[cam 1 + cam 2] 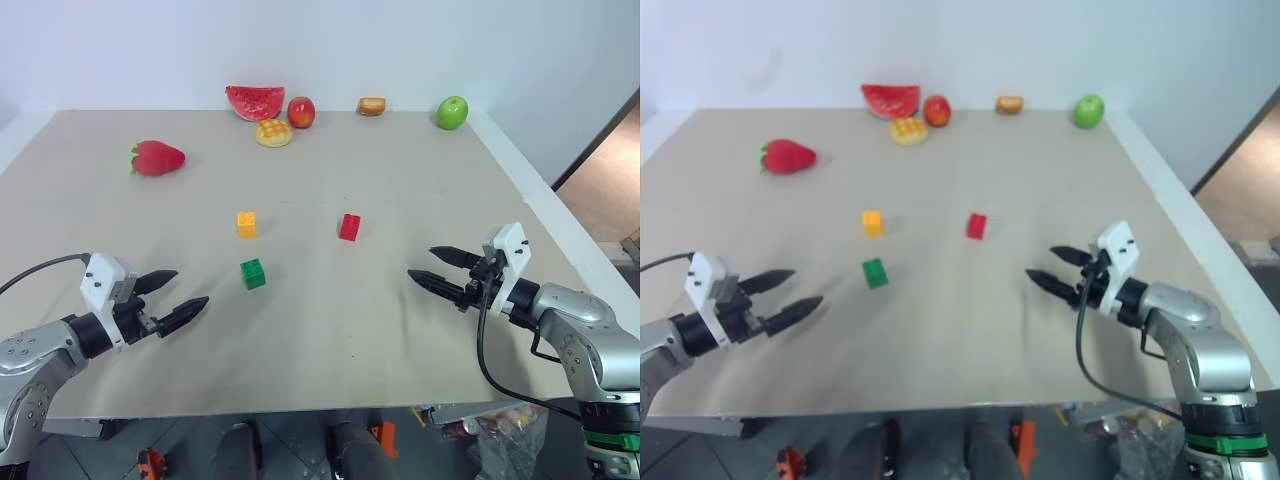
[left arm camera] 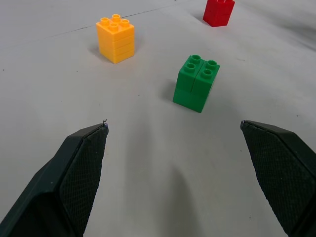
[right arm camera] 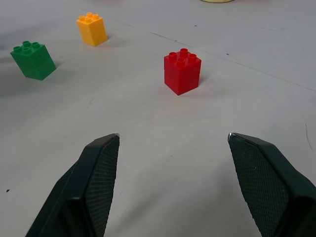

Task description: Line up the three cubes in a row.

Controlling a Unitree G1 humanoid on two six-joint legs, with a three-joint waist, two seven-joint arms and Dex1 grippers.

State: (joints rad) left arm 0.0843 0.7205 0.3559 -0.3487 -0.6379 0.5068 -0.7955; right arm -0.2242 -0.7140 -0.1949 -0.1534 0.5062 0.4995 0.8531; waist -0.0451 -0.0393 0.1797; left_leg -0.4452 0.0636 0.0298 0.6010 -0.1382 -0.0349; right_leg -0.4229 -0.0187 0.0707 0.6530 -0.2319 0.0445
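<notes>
Left claw (image 1: 179, 291) spread wide, empty, near green cube (image 1: 253, 273); right claw (image 1: 432, 268) released, empty, facing red cube (image 1: 349, 227).

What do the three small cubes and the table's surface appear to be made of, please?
Red cube, green cube and yellow cube: likely moulded plastic, smooth and slightly glossy, with round studs on top. Table: a matt beige top, perhaps laminate or board; the material stays uncertain.

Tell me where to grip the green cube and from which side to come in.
Grip the green cube across two opposite flat side walls, below its studded top. It stands upright and apart from the other cubes, so its sides look free. The open left gripper is probably best placed, coming in low from the robot's left.
</notes>
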